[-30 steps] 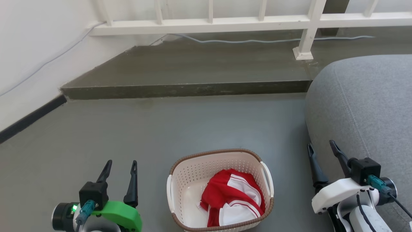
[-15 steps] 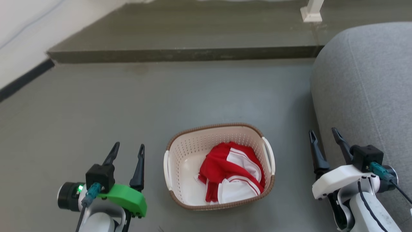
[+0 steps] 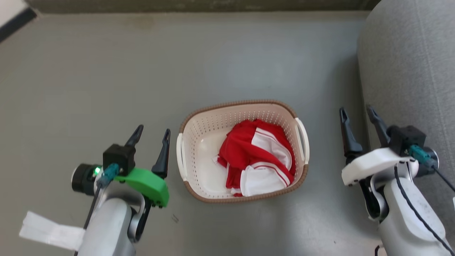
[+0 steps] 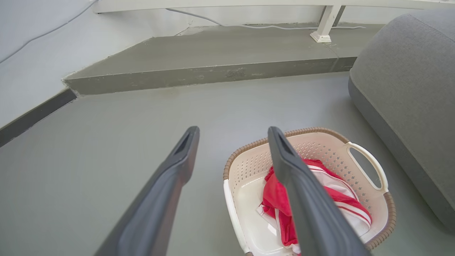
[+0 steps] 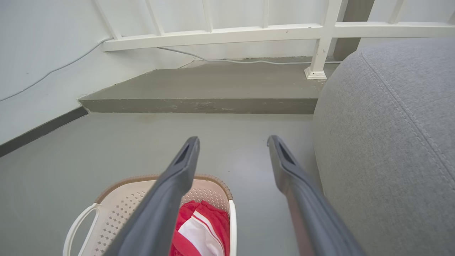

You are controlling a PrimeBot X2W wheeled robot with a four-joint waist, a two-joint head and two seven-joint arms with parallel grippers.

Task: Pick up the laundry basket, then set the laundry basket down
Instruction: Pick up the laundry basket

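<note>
The cream-white perforated plastic laundry basket with a brown woven-look rim [image 3: 245,103] stands on the grey floor [image 3: 106,71]. The left gripper [image 3: 154,128] is at its 9 o'clock and the right gripper [image 3: 355,108] at its 3 o'clock, both spread wide and empty. It looks stiff and probably light (just a red-and-white garment [image 3: 249,153] inside), so it is best taken by the white side handles [image 3: 304,140].

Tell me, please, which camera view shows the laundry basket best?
The head view: it looks down on the whole laundry basket, full rim and both handles. In the left wrist view a finger covers part; the right wrist view crops it at the bottom edge.
</note>
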